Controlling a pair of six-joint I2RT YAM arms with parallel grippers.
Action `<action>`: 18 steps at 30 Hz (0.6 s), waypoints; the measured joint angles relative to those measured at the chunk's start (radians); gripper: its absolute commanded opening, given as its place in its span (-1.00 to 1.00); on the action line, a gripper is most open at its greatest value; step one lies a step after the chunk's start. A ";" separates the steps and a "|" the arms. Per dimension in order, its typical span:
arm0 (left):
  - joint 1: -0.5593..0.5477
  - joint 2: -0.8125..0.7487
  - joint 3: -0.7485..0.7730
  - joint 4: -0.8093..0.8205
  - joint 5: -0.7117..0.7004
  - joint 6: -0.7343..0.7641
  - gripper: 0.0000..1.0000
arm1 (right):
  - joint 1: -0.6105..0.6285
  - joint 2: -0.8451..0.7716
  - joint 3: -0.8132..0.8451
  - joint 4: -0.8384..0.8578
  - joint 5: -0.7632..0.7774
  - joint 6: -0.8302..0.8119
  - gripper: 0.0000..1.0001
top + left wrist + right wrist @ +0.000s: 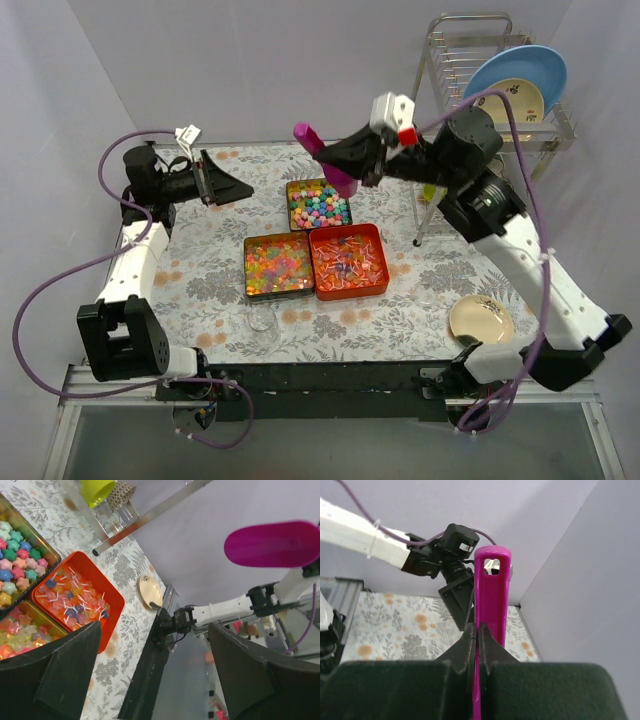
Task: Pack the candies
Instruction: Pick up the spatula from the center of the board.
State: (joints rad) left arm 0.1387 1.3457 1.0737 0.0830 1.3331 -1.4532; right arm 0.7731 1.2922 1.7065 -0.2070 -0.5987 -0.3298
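The candies lie in three tins at mid-table: pastel star lumps in the back tin, orange-mixed pieces in the front left tin, and clear-wrapped pieces in the red tin. My right gripper is shut on a purple scoop and holds it in the air above the back tin. In the right wrist view the jaws pinch the scoop's handle. My left gripper is open and empty, raised left of the tins. Its view shows the stars, the wrapped pieces and the scoop.
A small clear cup stands near the front edge. A small cream plate lies at front right. A dish rack with a blue plate stands at back right, with a green cup beside it.
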 measured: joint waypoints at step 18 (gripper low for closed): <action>-0.194 -0.100 -0.008 0.089 -0.126 0.565 0.09 | -0.195 0.368 0.171 0.630 -0.452 0.790 -0.97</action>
State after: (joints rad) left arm -0.0555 1.2457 1.0653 0.1715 1.2068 -0.8879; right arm 0.5781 1.6604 1.8771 0.4232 -1.0504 0.4606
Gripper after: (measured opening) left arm 0.568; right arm 0.031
